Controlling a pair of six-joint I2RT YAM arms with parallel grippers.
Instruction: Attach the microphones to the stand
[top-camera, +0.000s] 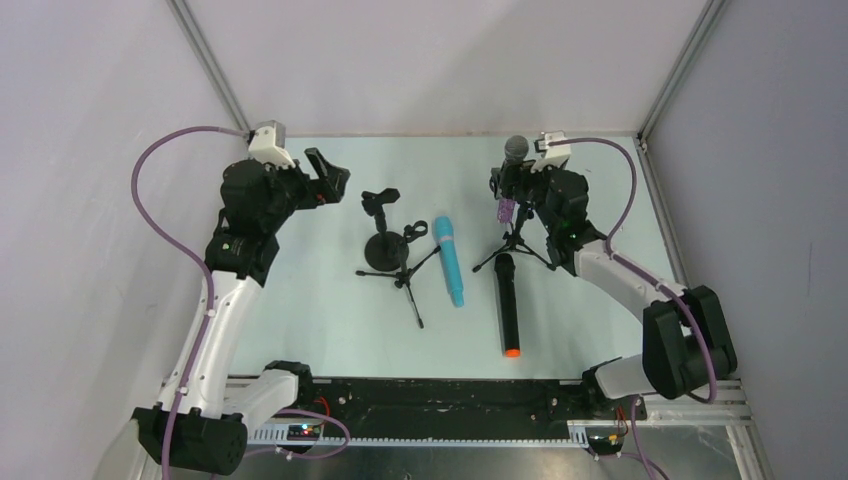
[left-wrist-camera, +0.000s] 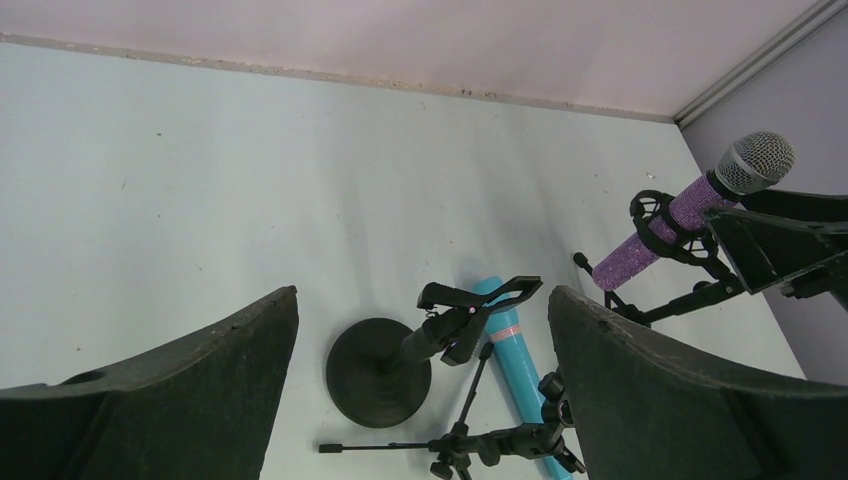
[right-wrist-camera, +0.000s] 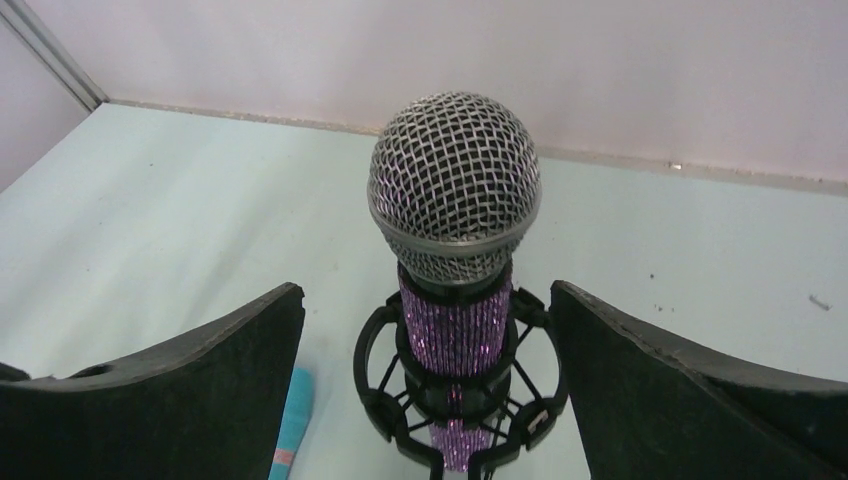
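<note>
The purple glittery microphone (right-wrist-camera: 455, 330) with its silver head (top-camera: 516, 150) stands upright in the black shock mount (right-wrist-camera: 380, 372) of a tripod stand (top-camera: 515, 245). My right gripper (right-wrist-camera: 425, 290) is open; its fingers flank the microphone without touching it. The light-blue microphone (top-camera: 449, 260) lies flat in the middle of the table. To its right lies the black microphone (top-camera: 508, 310) with an orange end. A round-base stand (left-wrist-camera: 378, 372) carries an empty clip (left-wrist-camera: 480, 300). My left gripper (left-wrist-camera: 422, 292) hovers open to the left of that stand, holding nothing.
A second small tripod stand (top-camera: 405, 272) stands upright between the round base and the light-blue microphone. The grey back wall (top-camera: 440, 60) and two metal corner posts border the pale table (top-camera: 320, 320).
</note>
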